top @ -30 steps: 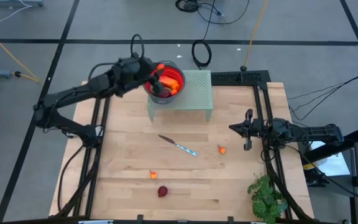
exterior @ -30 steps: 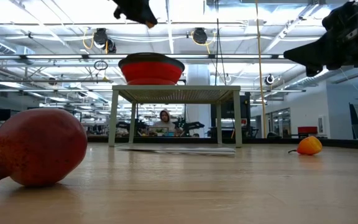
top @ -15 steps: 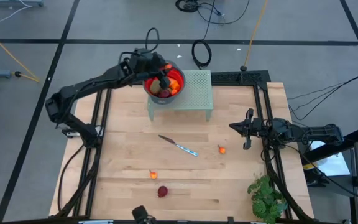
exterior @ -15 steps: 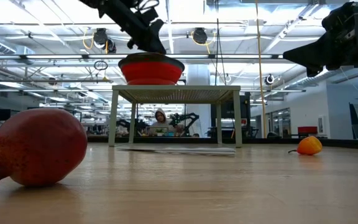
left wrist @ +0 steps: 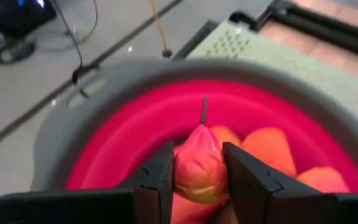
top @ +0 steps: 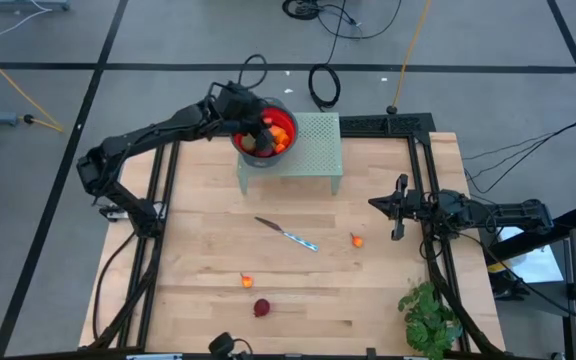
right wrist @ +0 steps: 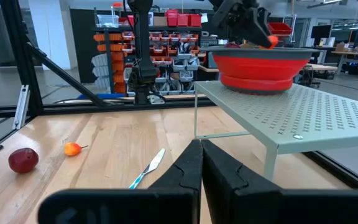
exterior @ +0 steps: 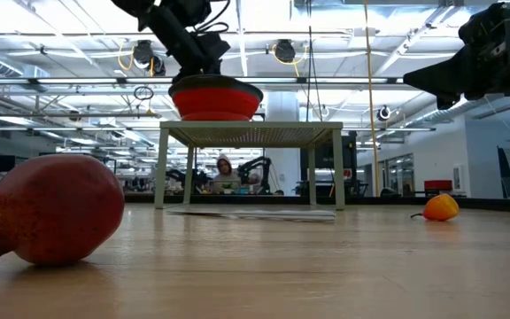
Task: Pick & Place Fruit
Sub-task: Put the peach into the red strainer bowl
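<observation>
My left gripper (top: pixel 255 126) is over the red bowl (top: pixel 290 118), shut on a red-orange fruit with a dark stem (left wrist: pixel 197 167). The bowl (exterior: pixel 215 97) stands on a pale green perforated stand (top: pixel 318 150) at the table's far side and holds several orange and darker pieces (left wrist: pixel 269 146). On the table lie two small orange fruits (top: pixel 356 240) (top: pixel 246 282) and a dark red round one (top: pixel 261 308). My right gripper (top: pixel 376 205) waits shut at the table's right side. My left gripper pinches the red-orange fruit by its two sides (left wrist: pixel 180 171) between its two fingers (left wrist: pixel 244 177). The fingers slant down from the table's left. The fruit's stem end (left wrist: pixel 204 112) points away from the gripper. It sits inside the bowl's rim; whether it touches the pieces below, I cannot tell.
A thin silver knife (top: pixel 288 235) lies mid-table in front of the stand. A green leafy plant (top: pixel 428 315) sits at the near right corner. The dark red fruit (exterior: pixel 56 208) lies close to the near edge. Bare wood lies between the stand and the loose fruits.
My left gripper has come down from above the bowl's left side to the bowl's rim, carrying the red-orange fruit, and has tipped further downward. Its arm has moved mostly downward, with only a little sideways shift. The fruit stays between the fingers.
</observation>
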You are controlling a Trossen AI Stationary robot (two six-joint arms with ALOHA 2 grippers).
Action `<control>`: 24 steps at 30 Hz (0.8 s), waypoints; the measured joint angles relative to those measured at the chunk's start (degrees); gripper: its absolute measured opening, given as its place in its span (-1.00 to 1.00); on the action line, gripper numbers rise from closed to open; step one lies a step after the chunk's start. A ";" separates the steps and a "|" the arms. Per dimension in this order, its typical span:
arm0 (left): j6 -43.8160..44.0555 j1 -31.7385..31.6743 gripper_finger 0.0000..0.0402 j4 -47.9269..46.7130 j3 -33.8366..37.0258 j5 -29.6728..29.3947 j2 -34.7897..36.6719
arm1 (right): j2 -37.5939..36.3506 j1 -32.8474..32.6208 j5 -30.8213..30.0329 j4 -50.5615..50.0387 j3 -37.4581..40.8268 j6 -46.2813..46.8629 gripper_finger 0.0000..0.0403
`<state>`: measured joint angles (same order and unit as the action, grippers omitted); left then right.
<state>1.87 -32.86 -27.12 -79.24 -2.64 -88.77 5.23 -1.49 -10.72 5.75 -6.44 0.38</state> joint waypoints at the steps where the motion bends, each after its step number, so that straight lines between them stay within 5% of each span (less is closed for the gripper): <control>1: 0.46 0.00 -0.43 -0.96 0.00 -0.24 0.00 | 0.00 0.02 0.00 -0.01 0.00 0.00 -1.00; 12: 1.99 -0.55 -0.40 -1.54 0.00 -2.94 0.00 | 0.00 0.02 0.02 -0.01 0.00 0.00 -1.00; 24: -0.62 -0.50 -0.04 -1.56 0.00 -2.15 0.46 | 0.00 0.00 0.02 0.00 0.00 0.00 -1.00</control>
<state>1.25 -33.36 -28.68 -79.24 -4.79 -88.31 5.23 -1.50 -10.70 5.74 -6.44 0.38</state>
